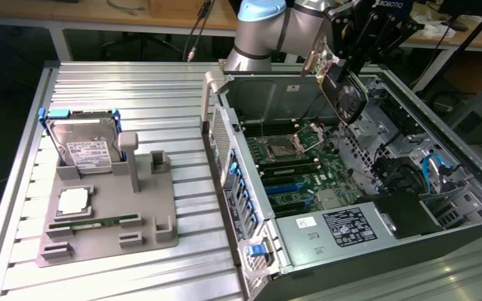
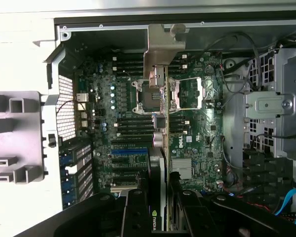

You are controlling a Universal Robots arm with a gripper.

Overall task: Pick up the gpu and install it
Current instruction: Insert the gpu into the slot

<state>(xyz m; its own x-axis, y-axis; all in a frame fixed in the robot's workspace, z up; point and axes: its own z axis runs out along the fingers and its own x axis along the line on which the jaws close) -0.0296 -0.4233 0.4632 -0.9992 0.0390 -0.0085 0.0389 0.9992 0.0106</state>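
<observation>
The gpu (image 1: pixel 348 99) hangs edge-down above the open computer case (image 1: pixel 442 241), over its far side. Its black shroud faces the exterior camera and a strip of green card shows at its upper end. My gripper (image 1: pixel 341 66) is shut on the card's upper edge. In the wrist view the gpu (image 2: pixel 157 148) is seen edge-on, its silver bracket (image 2: pixel 162 44) at the far end, with my gripper (image 2: pixel 158 210) clamped on both faces. Below it lies the motherboard (image 2: pixel 197 133) with blue expansion slots (image 2: pixel 130 152).
On the slatted aluminium table (image 1: pixel 115 81) at the exterior view's left stands a grey fixture (image 1: pixel 153 216) holding a hard drive (image 1: pixel 86 150), a silver chip and a RAM stick (image 1: pixel 98 221). Inside the case are the CPU socket (image 1: pixel 278 149), power supply (image 1: pixel 350 226), drive cages and blue cables (image 1: pixel 433 166).
</observation>
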